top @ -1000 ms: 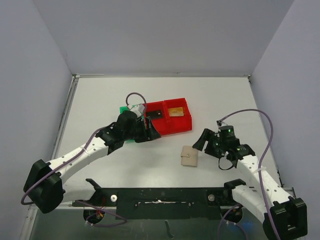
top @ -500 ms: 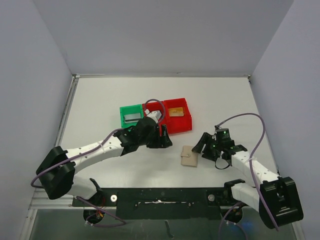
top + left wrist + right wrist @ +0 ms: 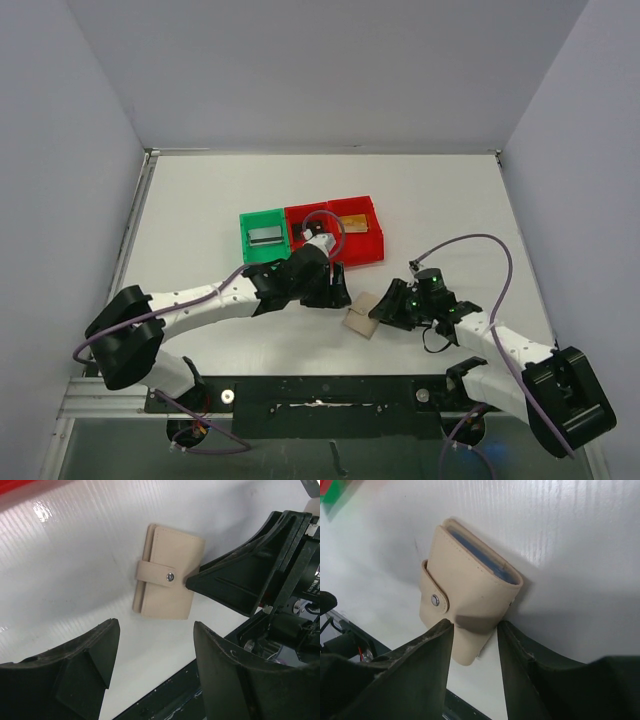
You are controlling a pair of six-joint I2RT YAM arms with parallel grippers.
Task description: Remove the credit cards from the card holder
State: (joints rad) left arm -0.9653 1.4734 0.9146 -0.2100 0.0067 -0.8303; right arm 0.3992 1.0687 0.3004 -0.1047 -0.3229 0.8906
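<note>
The tan card holder (image 3: 361,320) lies snapped closed on the white table, slightly tilted. Blue pocket edges show at its open side in the right wrist view. My right gripper (image 3: 385,309) is part open at one corner of the card holder (image 3: 465,580), not yet gripping it. My left gripper (image 3: 337,292) hangs open just left of and above the card holder (image 3: 170,575), nothing between its fingers (image 3: 156,630). A silver-grey credit card (image 3: 265,236) lies in the green bin and a gold one (image 3: 357,224) in the right red bin.
The green bin (image 3: 245,222) and two red bins (image 3: 375,252) stand in a row behind the left wrist. A purple cable loops over the middle bin. The dark frame rail (image 3: 320,392) runs along the table's near edge.
My left arm swung from the bins right and nearer, toward the card holder. My right gripper advanced left and partly closed at the holder's corner, and the holder shifted left and turned.
</note>
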